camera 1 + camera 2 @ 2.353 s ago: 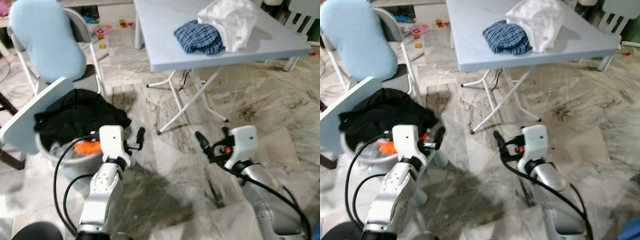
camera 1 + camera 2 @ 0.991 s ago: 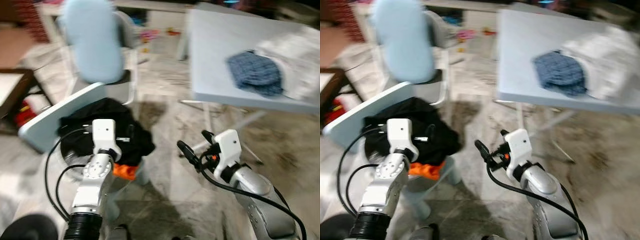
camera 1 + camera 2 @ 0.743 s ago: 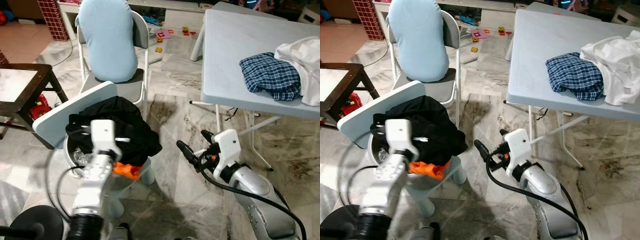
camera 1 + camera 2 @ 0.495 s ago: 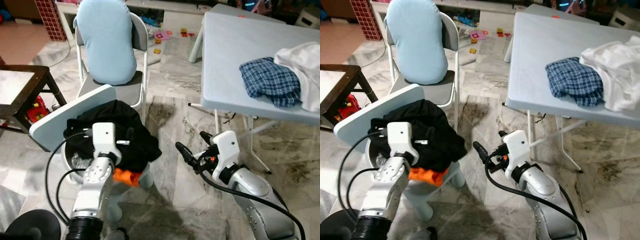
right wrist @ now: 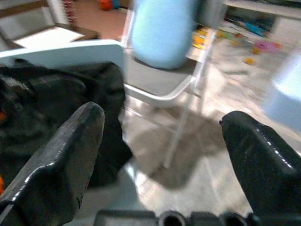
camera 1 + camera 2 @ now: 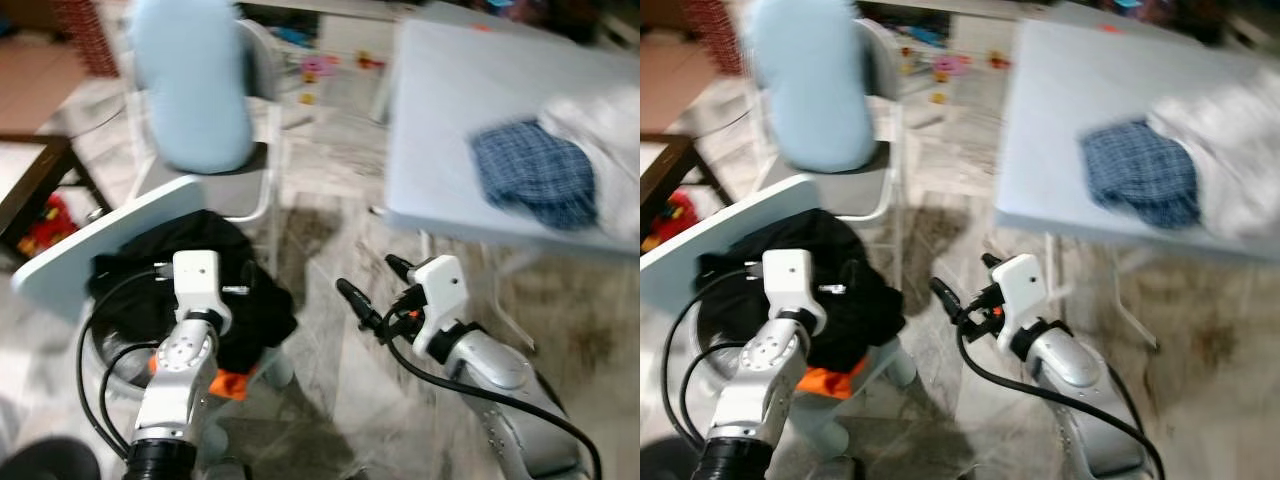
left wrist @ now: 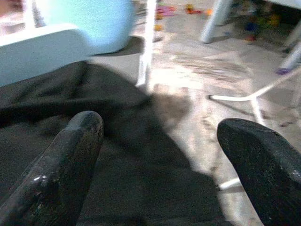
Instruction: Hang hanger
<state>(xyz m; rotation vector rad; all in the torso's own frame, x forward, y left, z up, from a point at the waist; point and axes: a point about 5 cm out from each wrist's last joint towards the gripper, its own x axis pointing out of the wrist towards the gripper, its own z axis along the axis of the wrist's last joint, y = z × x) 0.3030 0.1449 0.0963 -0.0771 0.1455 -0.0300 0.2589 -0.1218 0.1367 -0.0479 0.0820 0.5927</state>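
A black garment (image 6: 240, 285) lies heaped over a pale laundry basket (image 6: 108, 352) at my lower left, with something orange (image 6: 231, 383) poking out under it. My left gripper (image 7: 164, 155) hovers just above the garment, open, with nothing between its fingers. In the head views my right gripper (image 6: 372, 285) is held over the marble floor to the right of the basket, open and empty, pointing toward the basket and chair. The picture is motion-blurred.
A folding chair (image 6: 255, 170) with a light blue cover (image 6: 190, 90) stands behind the basket. A pale blue board (image 6: 75, 250) leans by the basket. A grey folding table (image 6: 450, 110) at right carries a plaid cloth (image 6: 535, 170) and a white cloth (image 6: 610, 110). A dark side table (image 6: 25, 180) stands far left.
The camera has swung left from the table to the chair and basket, then shifted slightly and blurred. Both grippers have moved and turned, fingers still apart.
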